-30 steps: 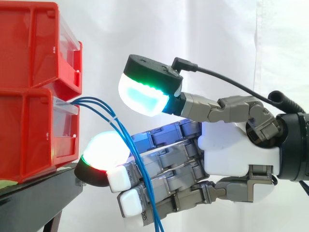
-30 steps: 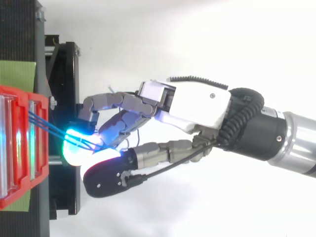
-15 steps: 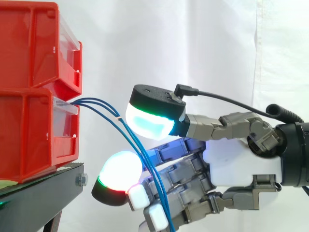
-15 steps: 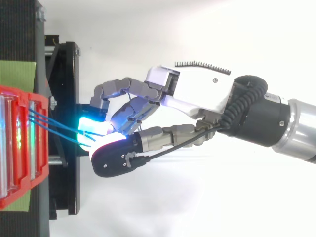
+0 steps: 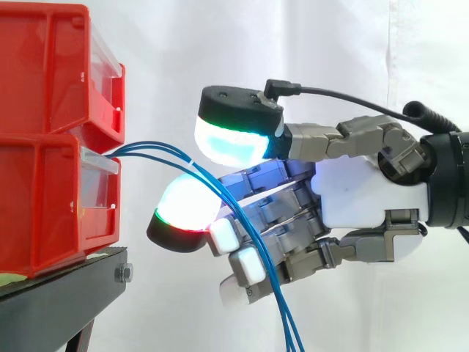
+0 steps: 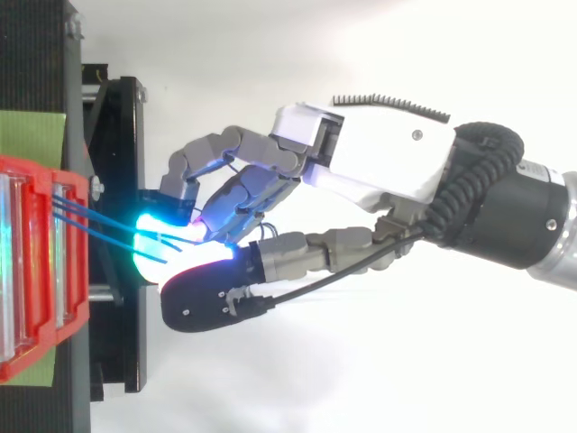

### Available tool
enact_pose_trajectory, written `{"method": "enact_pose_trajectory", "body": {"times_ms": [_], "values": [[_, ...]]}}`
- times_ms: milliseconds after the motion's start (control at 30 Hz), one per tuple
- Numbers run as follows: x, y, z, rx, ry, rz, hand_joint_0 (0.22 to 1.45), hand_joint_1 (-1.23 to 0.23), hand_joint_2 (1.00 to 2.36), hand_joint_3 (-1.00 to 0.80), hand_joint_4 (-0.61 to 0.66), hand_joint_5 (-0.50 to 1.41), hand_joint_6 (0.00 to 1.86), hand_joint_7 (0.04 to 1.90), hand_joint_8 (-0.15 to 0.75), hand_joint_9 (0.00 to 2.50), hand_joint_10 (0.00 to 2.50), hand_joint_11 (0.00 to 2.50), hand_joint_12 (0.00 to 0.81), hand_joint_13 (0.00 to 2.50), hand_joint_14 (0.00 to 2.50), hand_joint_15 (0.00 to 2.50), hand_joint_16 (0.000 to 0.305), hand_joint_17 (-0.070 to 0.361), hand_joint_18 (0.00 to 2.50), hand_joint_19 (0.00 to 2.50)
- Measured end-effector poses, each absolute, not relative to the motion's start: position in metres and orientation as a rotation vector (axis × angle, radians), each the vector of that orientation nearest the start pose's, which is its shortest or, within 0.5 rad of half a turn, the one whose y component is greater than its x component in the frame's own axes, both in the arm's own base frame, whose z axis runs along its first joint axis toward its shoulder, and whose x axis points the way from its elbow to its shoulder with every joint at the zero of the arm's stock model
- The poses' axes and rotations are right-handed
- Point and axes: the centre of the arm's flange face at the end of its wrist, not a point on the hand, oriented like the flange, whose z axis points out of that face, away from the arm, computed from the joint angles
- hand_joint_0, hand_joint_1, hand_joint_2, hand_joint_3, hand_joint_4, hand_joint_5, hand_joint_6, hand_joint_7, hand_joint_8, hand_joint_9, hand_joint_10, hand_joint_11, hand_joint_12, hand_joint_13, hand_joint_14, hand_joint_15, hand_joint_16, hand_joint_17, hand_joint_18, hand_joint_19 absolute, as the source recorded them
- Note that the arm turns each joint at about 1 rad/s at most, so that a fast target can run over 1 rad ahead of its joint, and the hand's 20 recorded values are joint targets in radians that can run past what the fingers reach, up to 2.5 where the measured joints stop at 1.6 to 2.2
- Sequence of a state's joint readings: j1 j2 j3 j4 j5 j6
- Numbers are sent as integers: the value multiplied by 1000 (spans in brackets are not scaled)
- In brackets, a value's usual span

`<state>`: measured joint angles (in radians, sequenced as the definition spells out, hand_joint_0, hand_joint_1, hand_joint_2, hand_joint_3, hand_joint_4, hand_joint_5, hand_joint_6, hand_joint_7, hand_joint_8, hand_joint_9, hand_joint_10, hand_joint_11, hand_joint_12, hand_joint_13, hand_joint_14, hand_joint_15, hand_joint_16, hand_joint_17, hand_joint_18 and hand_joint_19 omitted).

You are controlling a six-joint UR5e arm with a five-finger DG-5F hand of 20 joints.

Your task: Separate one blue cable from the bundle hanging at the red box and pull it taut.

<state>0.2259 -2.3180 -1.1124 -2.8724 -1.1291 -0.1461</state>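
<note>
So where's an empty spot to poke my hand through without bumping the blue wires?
Free: above the hand, right of the upper red bin; and low down, between the black stand and the blue cables. Crowded: between the lower red bin and the hand, where the cables run.

"How many red bins (image 5: 51,205) do you count?"
"Two, and one black stand (image 5: 58,301)."
"And the blue cables (image 6: 95,224)?"
"Three, as far as the top view lets me separate them."
"Any more?"
"One hand (image 5: 366,213)."
</note>
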Motion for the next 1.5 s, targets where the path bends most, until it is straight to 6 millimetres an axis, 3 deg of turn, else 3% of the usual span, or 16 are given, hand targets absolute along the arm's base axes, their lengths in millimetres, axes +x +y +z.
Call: {"method": "enact_pose_trajectory", "body": {"times_ms": [200, 433, 633, 733, 867, 1000, 1133, 1233, 1433, 1500], "values": [[770, 0, 263, 1217, 1163, 910, 635, -721, 1021, -186, 109, -213, 937, 891, 352, 965, 15, 843, 367, 1140, 24, 876, 37, 84, 671, 469], [768, 1, 273, 1212, 1156, 918, 672, -755, 1004, -454, 132, -194, 949, 887, 362, 1016, 16, 882, 362, 1158, 23, 885, 37, 84, 708, 491], [764, 0, 285, 1209, 1163, 913, 604, -587, 1000, -500, 157, -164, 930, 984, 373, 1110, 16, 883, 367, 1172, 24, 889, 37, 84, 710, 515], [761, -1, 289, 1214, 1178, 901, 617, -570, 1002, -477, 144, -157, 932, 1011, 372, 1127, 16, 898, 369, 1175, 25, 889, 37, 84, 715, 515], [756, -3, 299, 1217, 1183, 894, 637, -674, 1015, -319, 138, -157, 932, 1079, 379, 1115, 17, 908, 369, 1167, 24, 883, 38, 86, 725, 515], [753, -6, 309, 1217, 1178, 892, 695, -803, 1022, -178, 28, -175, 973, 1097, 365, 1072, 16, 946, 361, 1152, 25, 888, 40, 89, 737, 526], [752, -8, 313, 1218, 1174, 892, 760, -859, 1018, -260, -9, -189, 987, 1079, 348, 1044, 15, 979, 354, 1158, 27, 941, 40, 90, 747, 541], [751, -9, 314, 1219, 1173, 891, 801, -884, 1000, -500, 23, -186, 980, 1046, 337, 1056, 15, 974, 347, 1162, 27, 958, 39, 88, 764, 538], [752, -14, 314, 1219, 1165, 883, 742, -935, 1000, -500, 63, -170, 966, 1057, 339, 1072, 18, 993, 343, 1147, 28, 946, 38, 86, 778, 521], [752, -17, 315, 1220, 1160, 880, 672, -956, 1000, -500, 72, -162, 959, 1053, 338, 1099, 17, 990, 345, 1143, 27, 945, 38, 85, 774, 536]]}}
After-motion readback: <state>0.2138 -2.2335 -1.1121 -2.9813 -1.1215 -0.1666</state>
